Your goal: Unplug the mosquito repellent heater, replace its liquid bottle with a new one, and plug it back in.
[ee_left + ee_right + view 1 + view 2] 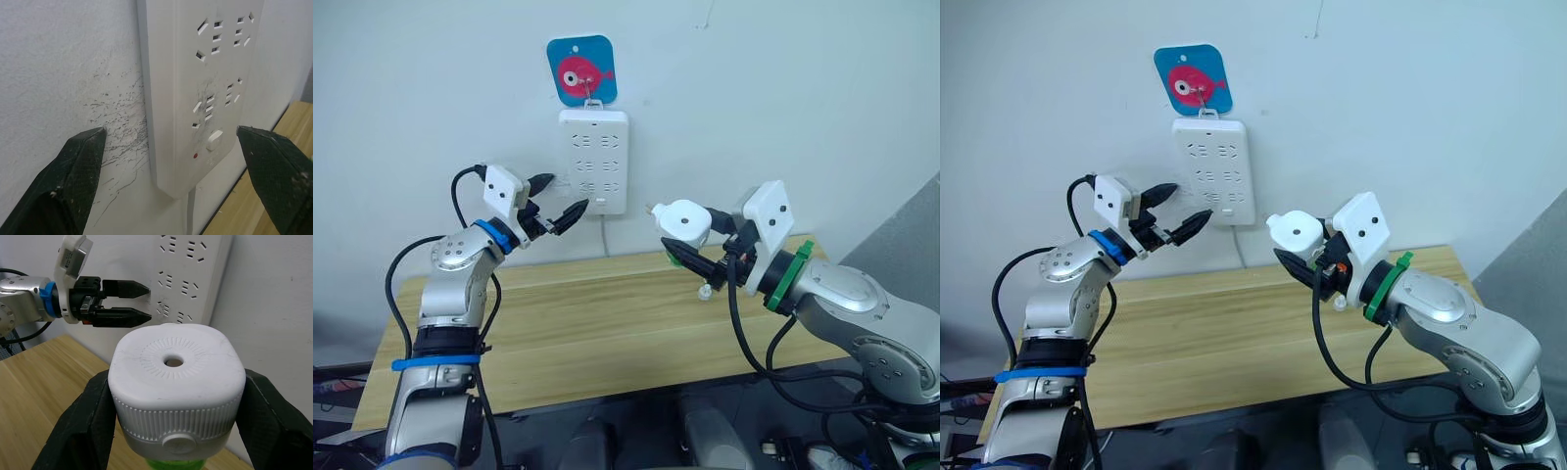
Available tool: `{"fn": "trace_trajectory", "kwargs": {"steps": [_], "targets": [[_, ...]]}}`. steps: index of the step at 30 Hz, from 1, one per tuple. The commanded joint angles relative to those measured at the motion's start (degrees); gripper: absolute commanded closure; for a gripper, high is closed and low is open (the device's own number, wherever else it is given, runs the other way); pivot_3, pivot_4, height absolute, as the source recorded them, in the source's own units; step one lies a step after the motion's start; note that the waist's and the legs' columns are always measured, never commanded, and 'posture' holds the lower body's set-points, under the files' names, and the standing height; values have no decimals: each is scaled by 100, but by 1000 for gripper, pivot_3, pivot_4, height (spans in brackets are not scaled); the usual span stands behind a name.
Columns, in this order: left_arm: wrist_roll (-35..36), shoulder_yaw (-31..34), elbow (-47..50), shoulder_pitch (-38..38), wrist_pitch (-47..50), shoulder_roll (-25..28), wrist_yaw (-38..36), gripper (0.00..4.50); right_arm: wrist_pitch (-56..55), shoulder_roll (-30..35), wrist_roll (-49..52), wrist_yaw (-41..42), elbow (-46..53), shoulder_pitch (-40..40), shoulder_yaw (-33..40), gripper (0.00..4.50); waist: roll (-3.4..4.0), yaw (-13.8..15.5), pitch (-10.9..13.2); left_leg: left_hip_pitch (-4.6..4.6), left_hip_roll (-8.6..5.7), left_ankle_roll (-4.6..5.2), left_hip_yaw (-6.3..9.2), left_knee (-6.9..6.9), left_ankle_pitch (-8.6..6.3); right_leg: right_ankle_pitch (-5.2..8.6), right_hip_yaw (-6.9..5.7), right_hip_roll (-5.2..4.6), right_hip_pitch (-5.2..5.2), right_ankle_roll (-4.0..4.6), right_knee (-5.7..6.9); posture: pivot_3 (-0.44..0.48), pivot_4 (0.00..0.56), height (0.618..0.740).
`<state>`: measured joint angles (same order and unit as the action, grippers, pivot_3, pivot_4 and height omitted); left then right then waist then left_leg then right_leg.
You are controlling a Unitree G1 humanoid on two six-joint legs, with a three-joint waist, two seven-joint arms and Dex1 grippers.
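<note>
While the right gripper (690, 240) clamps the mosquito repellent heater (685, 221) between its two black fingers, one on each flank of the white body, the unit hangs in the air above the wooden table (607, 323), well short of the wall and not plugged in. A green liquid bottle (677, 258) shows under the heater, and its metal prongs (654, 210) point toward the power strip (594, 162) that hangs on the wall below a blue fish hook (581, 70). A small white piece (705, 291) lies on the table near this arm; I cannot tell what it is. The left gripper (557, 197) is spread wide and holds nothing, its fingertips hovering just beside the lower left edge of the strip, close to the wall but apparently not touching it. Judging by the bottle already fitted, the step in hand looks like plugging the heater back in. The main risk is misalignment: the prongs are small and the grip sits on smooth rounded plastic, so a push at a slight angle could twist the heater in the fingers or skid the prongs off the strip's face. The strip hangs from one hook, so an unbraced push could swing it; the left gripper seems placed to steady it, yet could also block the approach.
</note>
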<state>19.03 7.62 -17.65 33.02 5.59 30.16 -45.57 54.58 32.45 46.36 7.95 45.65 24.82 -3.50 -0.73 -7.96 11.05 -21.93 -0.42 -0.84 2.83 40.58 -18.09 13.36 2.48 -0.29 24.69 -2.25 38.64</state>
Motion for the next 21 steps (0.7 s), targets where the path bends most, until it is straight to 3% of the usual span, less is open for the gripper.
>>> {"fn": "trace_trajectory", "kwargs": {"steps": [1,2,21], "targets": [[-88,11,-227,319,-186,56,-80,887,-14,-25,21,33,293,44,101,1510,-1,7,0,0,-1,0,0,0,0,0,-1,0,0,0,0,-225,155,730],[-125,-13,-315,376,-214,59,-108,1166,-7,-29,25,35,298,45,97,1510,-1,8,-1,0,-2,0,2,0,0,0,-1,-1,-2,0,0,-225,155,730],[-274,-415,-1248,1367,90,76,-1296,1166,188,39,393,245,484,21,168,1511,-4,67,-1,-3,-5,1,9,6,0,0,-12,-9,-6,0,-4,-241,157,730]]}}
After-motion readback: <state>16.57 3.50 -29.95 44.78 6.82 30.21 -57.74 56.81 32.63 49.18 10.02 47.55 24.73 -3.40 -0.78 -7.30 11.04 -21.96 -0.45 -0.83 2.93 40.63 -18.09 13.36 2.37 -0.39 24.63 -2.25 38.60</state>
